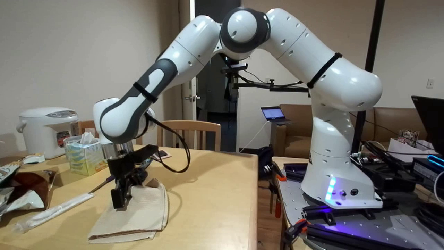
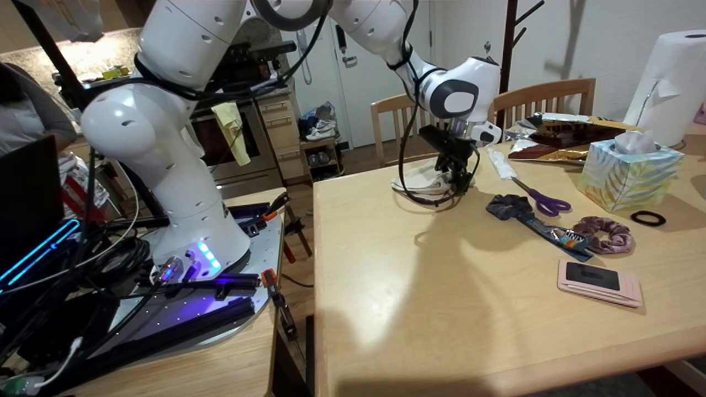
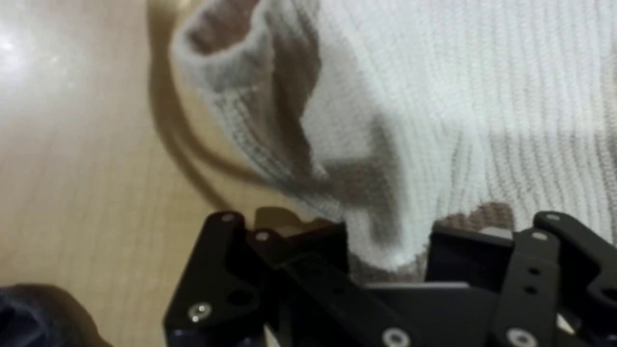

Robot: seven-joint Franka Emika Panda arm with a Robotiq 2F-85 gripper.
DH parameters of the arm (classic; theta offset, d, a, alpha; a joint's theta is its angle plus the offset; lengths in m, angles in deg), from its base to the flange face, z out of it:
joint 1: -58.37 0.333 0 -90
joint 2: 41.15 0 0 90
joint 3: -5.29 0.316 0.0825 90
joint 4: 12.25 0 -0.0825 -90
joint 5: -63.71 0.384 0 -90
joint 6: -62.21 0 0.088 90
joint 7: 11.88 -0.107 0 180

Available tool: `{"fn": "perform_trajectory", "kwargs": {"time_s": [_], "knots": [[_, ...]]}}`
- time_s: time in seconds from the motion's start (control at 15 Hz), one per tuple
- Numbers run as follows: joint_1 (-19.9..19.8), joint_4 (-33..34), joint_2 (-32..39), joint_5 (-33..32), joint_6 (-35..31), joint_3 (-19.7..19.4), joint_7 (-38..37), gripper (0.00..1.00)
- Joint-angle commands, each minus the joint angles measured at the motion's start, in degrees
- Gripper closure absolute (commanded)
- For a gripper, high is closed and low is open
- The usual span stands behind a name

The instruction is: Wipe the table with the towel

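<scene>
- Wrist view: tool (image 3: 388,250) drawn close together, a fold of the towel (image 3: 462,106) pinched in it. From that pinch the towel fans out to the far side and to the right; a drag that lets it trail should go smoother than a push, I judge. Its left margin curls, seemingly off the smooth, grained tabletop (image 3: 72,154).
- In an exterior view: the one arm (image 1: 242,27) arches in from the right. Tool points down at the towel's far part; most of the towel lies near of it, long axis apparently near to far. Surface pale, a little glossy, running on to the right. White strip (image 1: 55,210) and foil bag (image 1: 36,184) lie left, tissue box (image 1: 85,158) farther off; a stroke to the right looks the freer.
- In an exterior view: most of the towel shows left of the tool, on the tabletop's far side; axis too foreshortened to read. Purple-handled scissors (image 2: 549,204) lie to the right, pink wallet (image 2: 600,282) nearer, wooden chairs (image 2: 551,92) beyond the far edge. How much is wiped does not show.
</scene>
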Motion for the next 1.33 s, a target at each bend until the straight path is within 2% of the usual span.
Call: {"fn": "perform_trajectory", "kwargs": {"time_s": [0.0, 0.6, 0.87, 1.27], "knots": [[-3.7, -5.0, -0.1, 4.6, -4.8, 1.8, 1.4, 0.98], [-7.6, -14.7, -5.5, 12.7, -11.2, 2.1, 0.3, 0.98], [-5.1, -18.5, -9.0, 9.4, -8.1, -1.0, -3.0, 0.98], [2.6, -21.7, -14.8, -0.7, -1.6, -6.4, -11.1, 0.98]]}}
